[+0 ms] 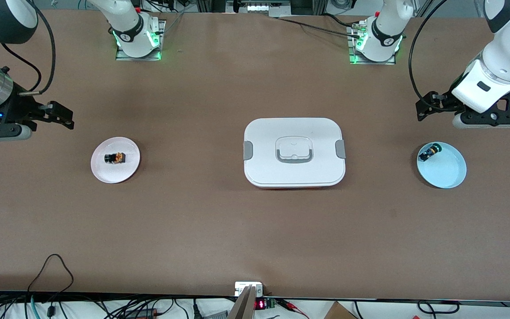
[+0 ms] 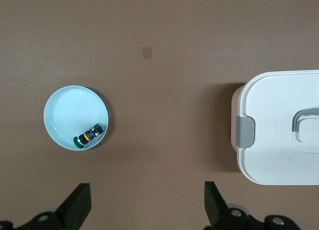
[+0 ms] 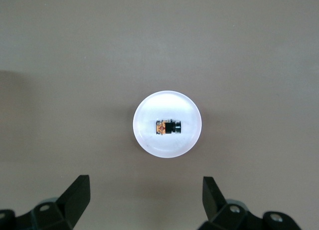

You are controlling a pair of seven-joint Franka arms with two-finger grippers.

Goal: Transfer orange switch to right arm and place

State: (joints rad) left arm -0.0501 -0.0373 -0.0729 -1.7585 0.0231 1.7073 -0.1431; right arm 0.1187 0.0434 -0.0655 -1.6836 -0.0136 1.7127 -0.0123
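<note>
I see the orange switch (image 1: 115, 157) lying in the pink plate (image 1: 130, 170), toward the right arm's end from the white box (image 1: 294, 177). The right gripper (image 1: 62, 117) hangs released beside this plate. The left gripper (image 1: 427, 106) is also released, toward the left arm's end from the box.

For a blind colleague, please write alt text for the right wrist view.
A small black switch with a tan-orange end lies on a round white plate on the brown table. The open right gripper hovers above, empty.

White lidded box (image 1: 294, 152) mid-table between pink plate (image 1: 104, 173) and blue plate (image 1: 447, 175) with green-capped switch (image 1: 428, 153).
</note>
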